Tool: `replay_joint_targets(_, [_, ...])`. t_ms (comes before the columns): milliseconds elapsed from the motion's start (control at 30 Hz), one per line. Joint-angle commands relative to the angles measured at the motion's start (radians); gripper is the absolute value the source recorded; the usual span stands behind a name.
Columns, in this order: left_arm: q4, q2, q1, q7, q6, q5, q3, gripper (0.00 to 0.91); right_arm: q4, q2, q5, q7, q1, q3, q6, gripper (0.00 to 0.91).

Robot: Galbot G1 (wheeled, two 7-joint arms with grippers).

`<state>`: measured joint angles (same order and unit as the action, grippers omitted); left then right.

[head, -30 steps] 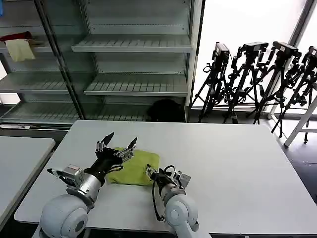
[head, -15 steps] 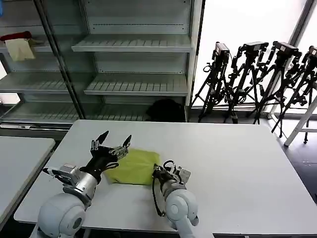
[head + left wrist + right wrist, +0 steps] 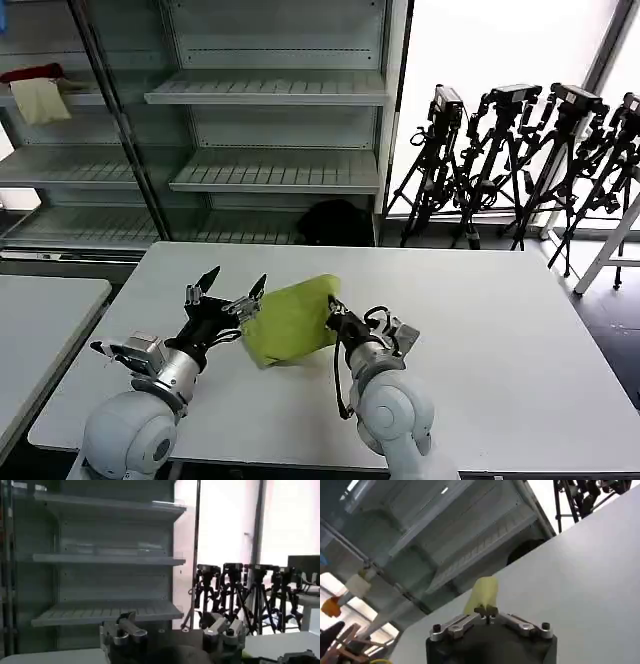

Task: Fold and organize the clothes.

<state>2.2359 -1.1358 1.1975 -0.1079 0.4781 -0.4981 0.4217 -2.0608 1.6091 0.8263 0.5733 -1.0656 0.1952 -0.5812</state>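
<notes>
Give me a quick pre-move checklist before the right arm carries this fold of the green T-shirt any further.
1. Right gripper shut on the T-shirt: ok, fabric pinched, also seen in the right wrist view.
2. Shirt's right edge lifted off the table: ok.
3. Left gripper free of the cloth: ok, jaws open well above the shirt, holding nothing.
4. Opposite edge lying flat: cannot tell, hidden by the raised fabric.
5. Table beyond the shirt bare: ok.

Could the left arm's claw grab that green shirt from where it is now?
No, it must first come down and turn toward the shirt. The left gripper is open but well above the green shirt, with nothing between them. The right gripper already holds the shirt's other edge, lifted.
</notes>
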Motion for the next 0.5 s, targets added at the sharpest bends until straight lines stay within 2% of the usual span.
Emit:
replay_joint_targets(33, [-0.015, -0.009, 0.003, 0.009, -0.003, 0.037, -0.010, 0.907, -0.041, -0.093, -0.047, -0.054, -0.084, 0.072, 0.000, 0.000])
replay_joint_targets(200, [-0.025, -0.016, 0.003, 0.013, -0.004, 0.046, -0.020, 0.907, -0.004, -0.116, -0.144, -0.101, -0.085, 0.099, 0.001, 0.010])
replay_joint_targets(233, [-0.027, -0.017, 0.003, 0.013, -0.004, 0.046, -0.020, 0.907, -0.003, -0.118, -0.147, -0.103, -0.084, 0.100, 0.000, 0.121])
replay_joint_targets(267, [-0.030, -0.019, 0.003, 0.012, -0.004, 0.047, -0.020, 0.907, 0.009, -0.132, -0.168, -0.110, -0.076, 0.105, 0.000, 0.907])
replay_joint_targets(367, [-0.038, -0.022, 0.008, 0.012, -0.006, 0.048, -0.020, 0.907, 0.033, -0.144, -0.217, -0.134, -0.067, 0.114, 0.000, 0.907])
replay_joint_targets(500, [-0.043, -0.022, 0.012, 0.013, -0.011, 0.048, -0.015, 0.907, 0.051, -0.154, -0.230, -0.142, -0.063, 0.123, 0.000, 0.907])
